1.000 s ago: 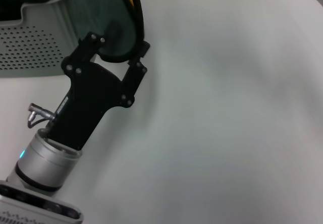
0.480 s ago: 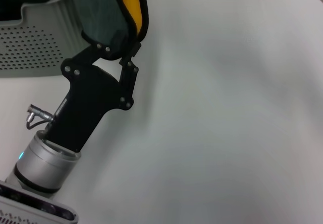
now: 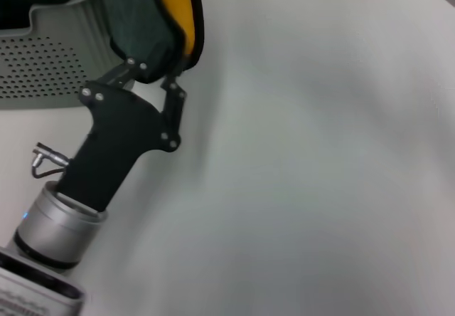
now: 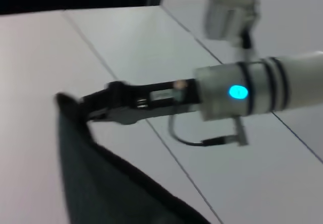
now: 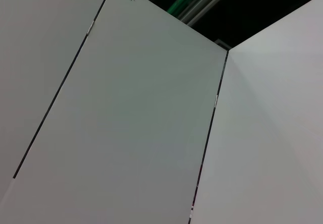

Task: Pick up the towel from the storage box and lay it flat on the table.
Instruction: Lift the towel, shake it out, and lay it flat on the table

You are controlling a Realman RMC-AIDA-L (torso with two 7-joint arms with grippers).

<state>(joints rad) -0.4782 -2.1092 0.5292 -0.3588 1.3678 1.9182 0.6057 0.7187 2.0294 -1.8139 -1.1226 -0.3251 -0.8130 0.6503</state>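
Towel (image 3: pixel 151 17) (green side out) hangs clenched in left tool (image 3: pixel 149 74) beside storage box (image 3: pixel 43 67).

Storage box (image 3: pixel 50 60) left; table (image 3: pixel 320 152) open rightward.

A plain lab-like test space: bare white table (image 3: pixel 320 152), perforated storage box (image 3: pixel 43 67) at ten o'clock, white panel walls (image 5: pixel 141 123).

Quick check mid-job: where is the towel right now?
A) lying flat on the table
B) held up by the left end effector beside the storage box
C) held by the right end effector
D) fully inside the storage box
B: the left end effector grips the hanging towel next to the storage box.
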